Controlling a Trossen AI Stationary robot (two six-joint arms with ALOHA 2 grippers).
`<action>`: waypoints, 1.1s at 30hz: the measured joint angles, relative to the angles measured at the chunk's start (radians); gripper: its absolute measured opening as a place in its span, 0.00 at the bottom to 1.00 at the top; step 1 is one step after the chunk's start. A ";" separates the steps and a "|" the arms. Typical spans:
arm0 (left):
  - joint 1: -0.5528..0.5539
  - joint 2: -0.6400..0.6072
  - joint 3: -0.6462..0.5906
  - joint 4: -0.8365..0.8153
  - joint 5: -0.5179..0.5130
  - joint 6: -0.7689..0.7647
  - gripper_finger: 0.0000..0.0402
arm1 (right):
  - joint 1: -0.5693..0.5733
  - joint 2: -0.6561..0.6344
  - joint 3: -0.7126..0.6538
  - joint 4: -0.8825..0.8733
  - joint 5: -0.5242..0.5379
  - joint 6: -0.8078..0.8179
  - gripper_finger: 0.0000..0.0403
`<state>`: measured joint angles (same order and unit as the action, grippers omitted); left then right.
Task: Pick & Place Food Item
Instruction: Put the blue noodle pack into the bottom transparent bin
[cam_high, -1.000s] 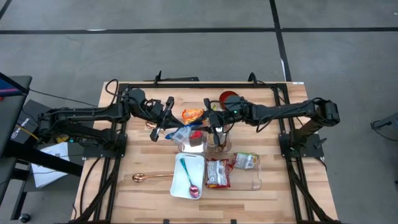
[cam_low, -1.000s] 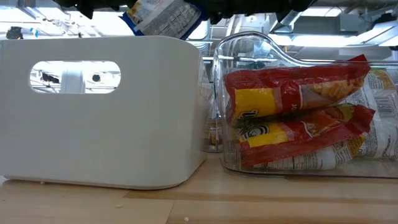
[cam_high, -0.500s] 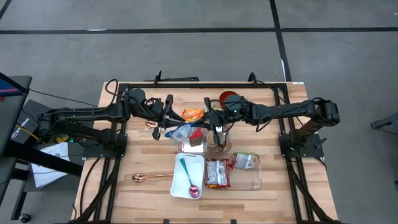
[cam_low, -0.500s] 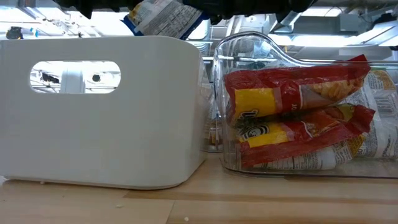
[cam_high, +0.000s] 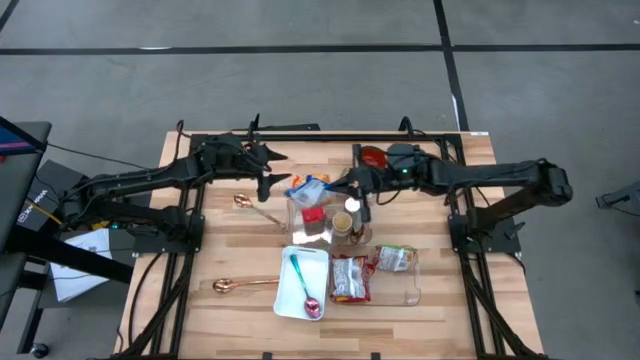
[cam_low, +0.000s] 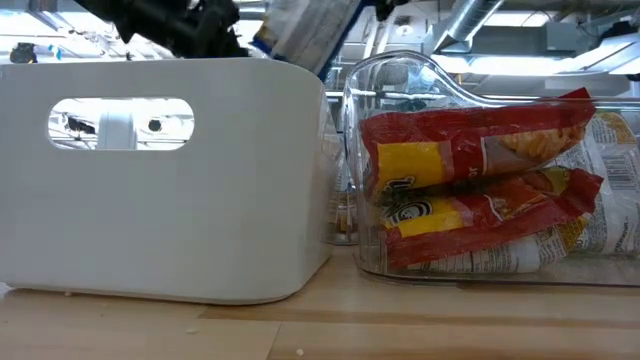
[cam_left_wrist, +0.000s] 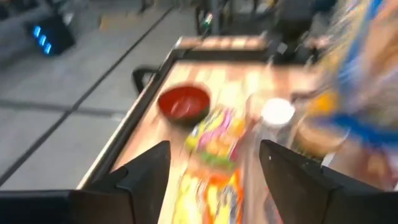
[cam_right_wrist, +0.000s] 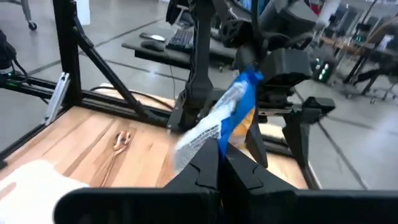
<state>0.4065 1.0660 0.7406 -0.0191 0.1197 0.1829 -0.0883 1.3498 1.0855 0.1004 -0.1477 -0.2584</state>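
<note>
Overhead, my right tool (cam_high: 340, 188) pinches the blue snack bag (cam_high: 308, 189) at frame centre, above the clear tub (cam_high: 310, 228), so I can carry it alone. My left tool (cam_high: 272, 182), centre-left, is spread and clear of it. Low view: bag (cam_low: 305, 30) at the top edge. Right wrist: fingers (cam_right_wrist: 214, 163) pressed on the bag (cam_right_wrist: 219, 121).

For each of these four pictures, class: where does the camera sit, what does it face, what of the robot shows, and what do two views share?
High: overhead, straight down; both arms, left gripper, right gripper.
Low: table height; white bin, clear bin.
Left wrist: over red bowl; own open fingers.
Right wrist: own shut fingers pinching blue packet.
Shared: packet, bowl also in high.
</note>
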 joint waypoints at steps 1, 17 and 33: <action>0.005 0.000 0.000 -0.030 -0.019 0.000 0.61 | 0.000 -0.015 0.000 -0.026 0.004 0.011 0.00; -0.069 0.000 0.000 -0.391 -0.082 -0.061 0.63 | 0.184 -0.219 0.000 -0.534 0.268 0.229 0.00; -0.206 0.000 0.000 -0.333 -0.081 -0.116 0.64 | 0.570 -0.248 -0.001 -0.708 0.503 0.581 0.00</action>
<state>0.2003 1.0664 0.7403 -0.3520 0.0388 0.0670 0.4818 1.1020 1.0847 -0.6071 0.3549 0.3221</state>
